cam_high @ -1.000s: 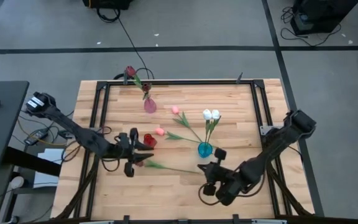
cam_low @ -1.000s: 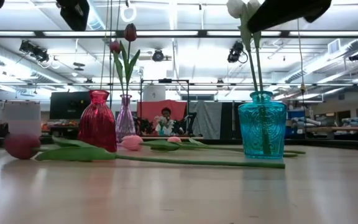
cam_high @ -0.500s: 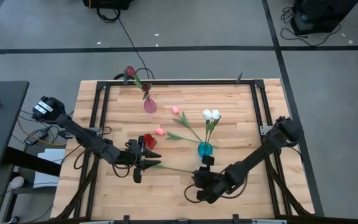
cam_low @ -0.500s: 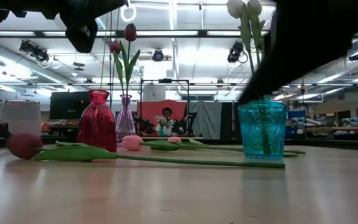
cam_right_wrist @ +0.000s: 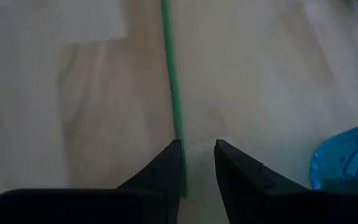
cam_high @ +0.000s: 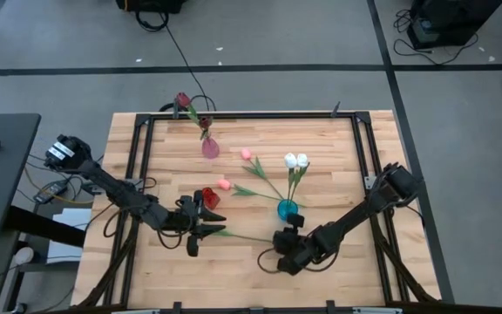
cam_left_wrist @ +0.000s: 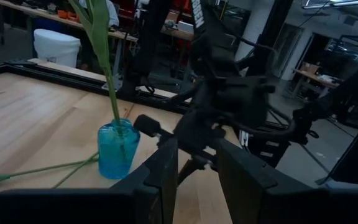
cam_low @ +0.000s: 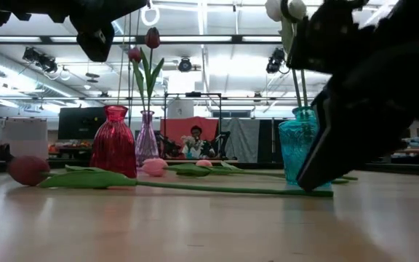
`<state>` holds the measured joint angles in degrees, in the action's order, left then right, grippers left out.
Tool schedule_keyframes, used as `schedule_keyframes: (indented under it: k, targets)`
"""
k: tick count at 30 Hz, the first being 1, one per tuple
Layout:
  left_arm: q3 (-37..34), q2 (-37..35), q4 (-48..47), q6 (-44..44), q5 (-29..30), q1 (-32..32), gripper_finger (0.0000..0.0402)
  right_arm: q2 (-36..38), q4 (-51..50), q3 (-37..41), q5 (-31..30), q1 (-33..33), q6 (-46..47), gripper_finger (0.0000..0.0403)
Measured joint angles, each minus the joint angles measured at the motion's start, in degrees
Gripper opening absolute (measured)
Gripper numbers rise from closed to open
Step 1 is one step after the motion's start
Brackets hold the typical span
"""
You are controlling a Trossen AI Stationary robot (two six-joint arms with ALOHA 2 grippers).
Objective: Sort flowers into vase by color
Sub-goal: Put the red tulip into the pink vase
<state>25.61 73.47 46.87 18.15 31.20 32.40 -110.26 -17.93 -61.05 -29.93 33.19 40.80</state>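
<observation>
Right wrist view puts my right fingers (cam_right_wrist: 197,163) narrowly parted over the cut end of the maroon tulip's stem (cam_right_wrist: 173,87), which runs lengthwise up-frame across the counter (cam_right_wrist: 73,93); my left fingers (cam_left_wrist: 194,171), also parted, hold nothing.

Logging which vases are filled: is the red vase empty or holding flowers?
Empty: in the low view the red vase has no stems rising from its neck.

Three vases stand on the table (cam_high: 338,157): red vase (cam_high: 208,197), clear pink vase (cam_high: 210,148), blue vase (cam_high: 288,210). Seven tulips counted: two white (cam_high: 296,160), two pink (cam_high: 224,184), three maroon (cam_high: 182,100).
</observation>
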Motion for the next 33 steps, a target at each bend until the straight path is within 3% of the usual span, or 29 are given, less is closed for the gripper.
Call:
schedule_keyframes:
  k: [6, 16, 23, 33]
  targets:
    - [0.0, -0.02, -0.02, -0.08, 0.0, -0.02, 0.0115, 0.7, 11.47, 5.07, 4.07, -0.42, -0.9, 0.0104]
    - [0.0, -0.02, -0.04, 0.01, -0.02, -0.02, 0.0115, 0.74, 10.93, 5.44, 5.16, -0.39, 0.55, 0.0098]
    - [0.0, -0.02, -0.04, 0.07, -0.87, -0.02, 0.0115, 0.98, 6.76, 5.26, 6.49, -0.33, 1.73, 0.0012]
    - [0.0, -0.02, 4.18, 1.32, -2.27, 2.12, 0.0115, 5.5, 3.26, 5.96, -1.52, 2.49, 1.47, 0.0004]
